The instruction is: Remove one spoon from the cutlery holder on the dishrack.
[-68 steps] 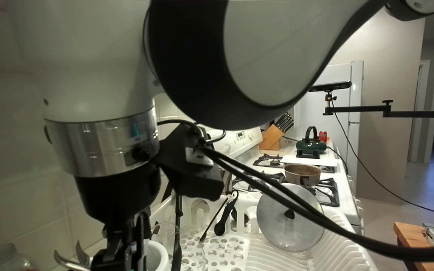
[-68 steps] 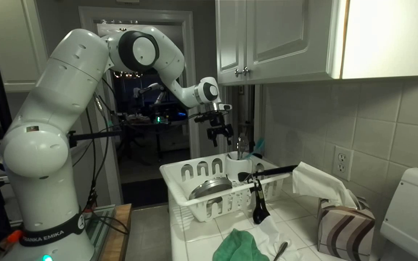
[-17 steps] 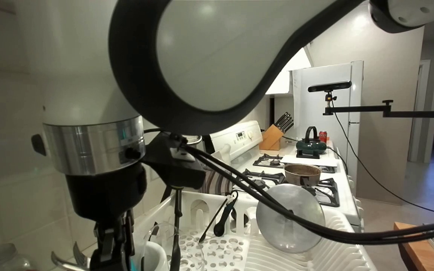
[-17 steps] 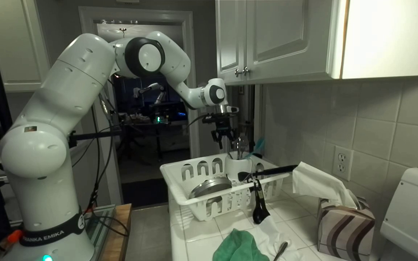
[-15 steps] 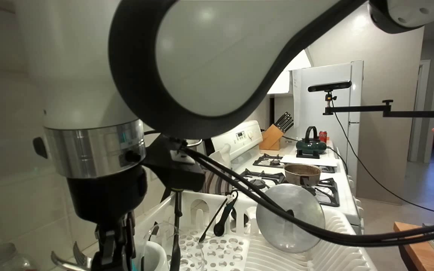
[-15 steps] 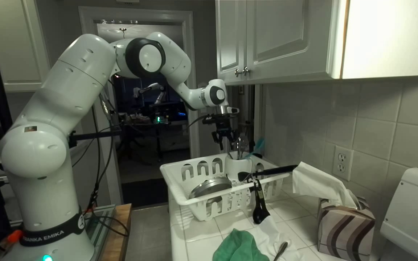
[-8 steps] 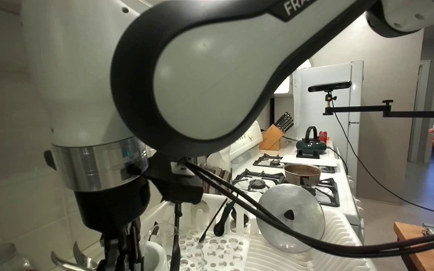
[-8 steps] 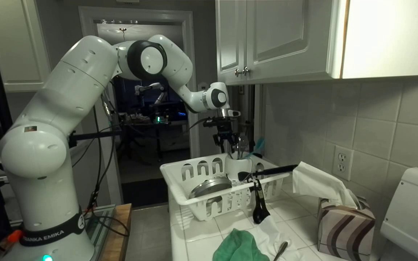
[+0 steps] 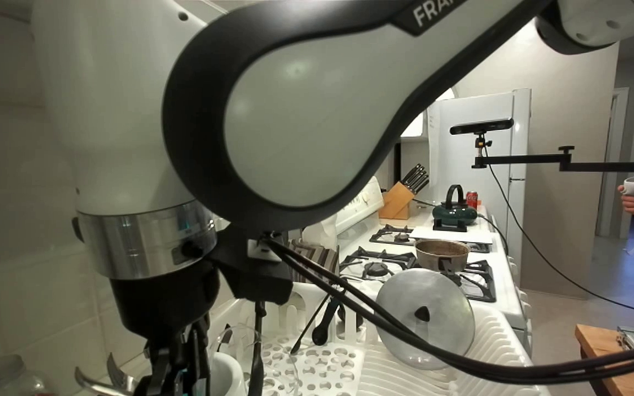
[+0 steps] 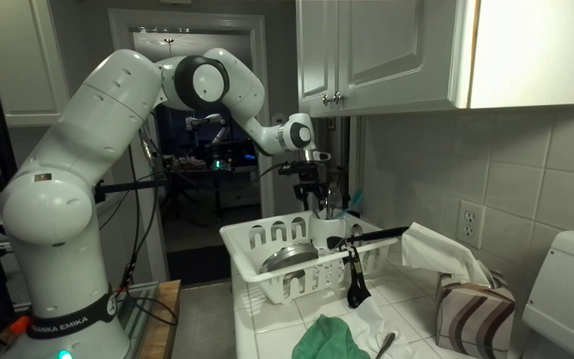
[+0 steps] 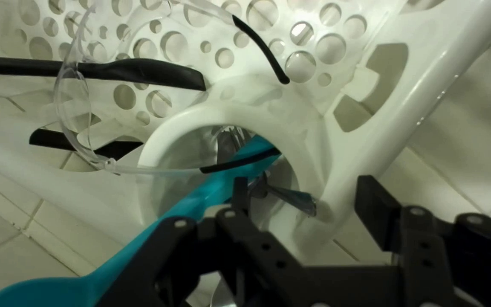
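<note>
The cutlery holder is a white cup (image 10: 327, 230) at the far corner of the white dishrack (image 10: 234, 254). The wrist view looks down into the cup (image 11: 215, 113). It holds a turquoise utensil (image 11: 181, 209) and several metal utensils. A thin metal handle (image 11: 298, 200) sticks out over the cup's rim; I cannot tell whether it belongs to a spoon. My gripper (image 11: 305, 198) is open, with that handle between its fingers, apparently untouched. In an exterior view the gripper (image 10: 315, 202) hangs just above the cup. A rounded metal piece (image 11: 224, 296) shows partly beneath the gripper.
Clear glasses-like plastic (image 11: 68, 106) with black tips cross the cup's mouth. A black utensil (image 11: 156, 73) lies beside it. A pot lid (image 9: 424, 324) stands in the rack. A black handle (image 10: 379, 234) crosses the rack's rim. A tiled wall (image 10: 416, 169) and cabinets (image 10: 381, 55) are nearby.
Over the last several seconds my gripper has moved towards the cup and down, coming level with the utensil tops. In the last half second it has barely moved. The cup and rack are unchanged.
</note>
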Motion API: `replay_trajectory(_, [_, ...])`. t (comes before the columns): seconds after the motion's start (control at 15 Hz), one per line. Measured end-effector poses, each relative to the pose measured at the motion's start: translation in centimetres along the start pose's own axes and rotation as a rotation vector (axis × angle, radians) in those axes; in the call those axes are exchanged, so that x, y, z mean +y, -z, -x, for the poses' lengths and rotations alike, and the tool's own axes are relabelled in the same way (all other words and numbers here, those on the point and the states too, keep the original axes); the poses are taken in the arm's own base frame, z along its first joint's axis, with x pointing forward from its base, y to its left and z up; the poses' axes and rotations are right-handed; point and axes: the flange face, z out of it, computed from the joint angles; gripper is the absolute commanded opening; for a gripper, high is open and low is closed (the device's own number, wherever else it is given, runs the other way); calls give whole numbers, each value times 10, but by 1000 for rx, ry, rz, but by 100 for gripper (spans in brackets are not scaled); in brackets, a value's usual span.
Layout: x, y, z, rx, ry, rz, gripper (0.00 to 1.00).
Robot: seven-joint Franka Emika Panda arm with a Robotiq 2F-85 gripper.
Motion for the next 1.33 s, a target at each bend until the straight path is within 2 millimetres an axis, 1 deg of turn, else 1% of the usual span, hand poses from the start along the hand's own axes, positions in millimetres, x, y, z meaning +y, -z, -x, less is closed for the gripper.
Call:
replay_trajectory(0.07, [0, 0, 0, 0, -9, 0, 65])
replay_trajectory(0.2, [0, 0, 0, 0, -24, 1, 61])
replay_trajectory(0.4, [1, 1, -1, 2, -60, 13, 65])
replay_trajectory(0.53, [6, 1, -1, 6, -80, 42, 67])
replay_trajectory(0.73, [12, 0, -1, 9, -97, 78, 66])
replay_trajectory(1.07, [18, -6, -1, 3, -111, 98, 68])
replay_trajectory(1.33, [26, -15, -3, -11, -124, 107, 63])
